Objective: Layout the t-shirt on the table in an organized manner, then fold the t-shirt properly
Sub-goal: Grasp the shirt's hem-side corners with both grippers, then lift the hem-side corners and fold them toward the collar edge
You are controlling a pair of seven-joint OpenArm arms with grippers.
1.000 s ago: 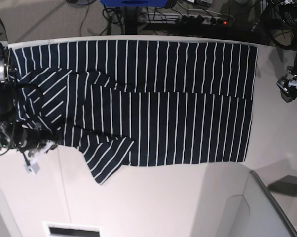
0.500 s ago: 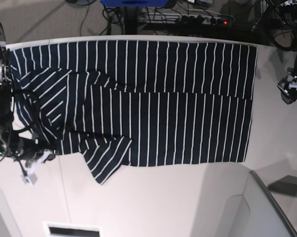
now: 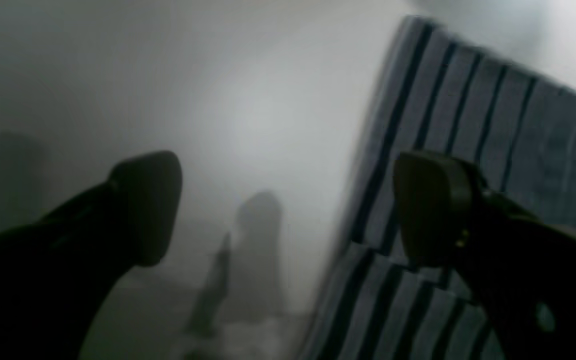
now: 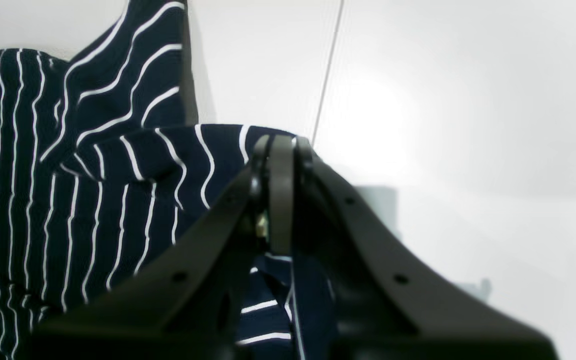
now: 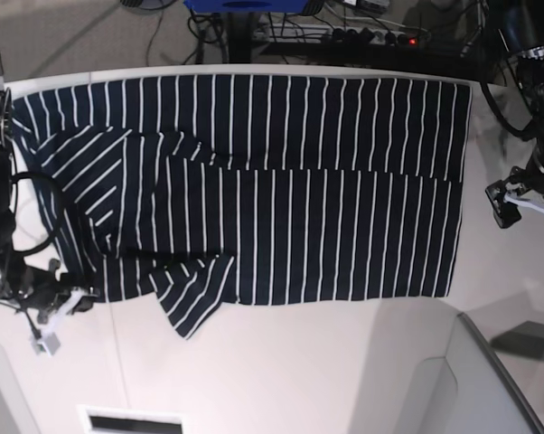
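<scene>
The left wrist view is hazy and dim: the left gripper (image 3: 288,210) has its two dark fingers spread wide with nothing between them, hovering over the pale surface (image 3: 248,125). The striped t-shirt (image 3: 468,165) fills the right side of this view, its edge running diagonally beside the right-hand finger. In the right wrist view, the right gripper (image 4: 280,165) has its fingers pressed together, pinching a fold of the dark navy t-shirt (image 4: 68,190) at its edge; the cloth bunches and rises toward the fingertips, and a thin dark seam line (image 4: 328,75) crosses the off-white surface (image 4: 468,125) behind. In the base view, the t-shirt (image 5: 290,181) lies spread across the far half of the surface (image 5: 299,371), mostly flat, with a sleeve folded over on the left and a loose corner poking out along the near edge. The right gripper (image 5: 73,298) sits at the shirt's near left corner, while the left gripper (image 5: 505,206) hangs just off the shirt's right edge, apart from it.
</scene>
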